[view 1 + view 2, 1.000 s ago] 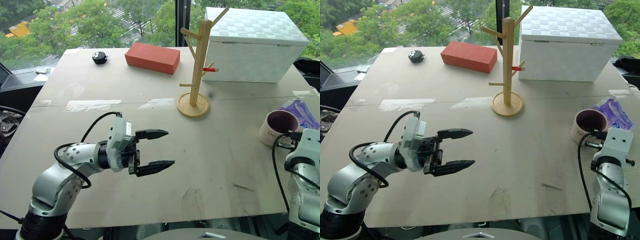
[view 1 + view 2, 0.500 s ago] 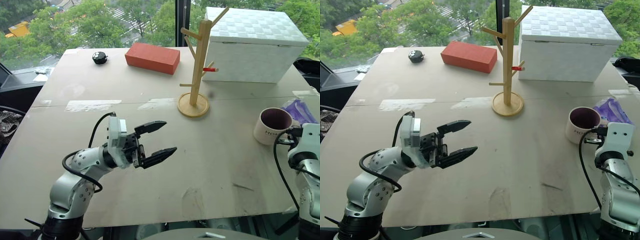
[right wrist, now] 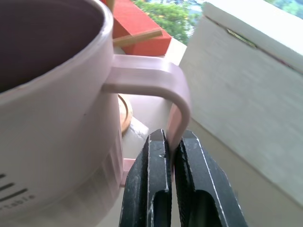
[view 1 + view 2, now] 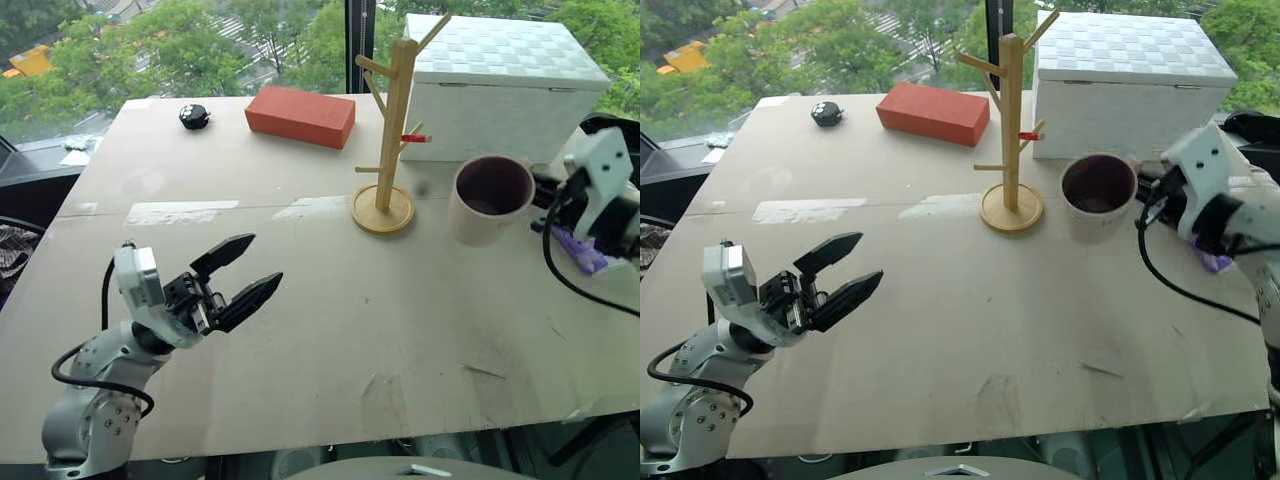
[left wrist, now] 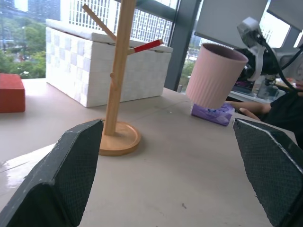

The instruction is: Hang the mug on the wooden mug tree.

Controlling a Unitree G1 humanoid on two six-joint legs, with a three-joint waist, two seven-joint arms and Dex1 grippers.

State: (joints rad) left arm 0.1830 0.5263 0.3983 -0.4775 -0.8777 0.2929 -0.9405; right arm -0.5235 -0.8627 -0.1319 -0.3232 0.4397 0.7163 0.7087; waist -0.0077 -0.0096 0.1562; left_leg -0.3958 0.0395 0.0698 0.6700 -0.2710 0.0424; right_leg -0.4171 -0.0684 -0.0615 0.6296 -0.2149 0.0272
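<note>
light wood, the wooden mug tree (image 4: 385,130) stands on the counter (image 4: 330,330) on its round base, one peg red-tipped. just right of the tree the mug (image 4: 490,198) hangs in the air, off the counter, dark mouth up. the right tool (image 3: 171,163) is clamped tight on the mug's white handle. the left tool (image 4: 240,275) hovers well left of the tree, nearer the robot, fingers spread and empty. behind the tree sits a white box (image 4: 500,85), with a red brick (image 4: 301,115) to the tree's left.
</note>
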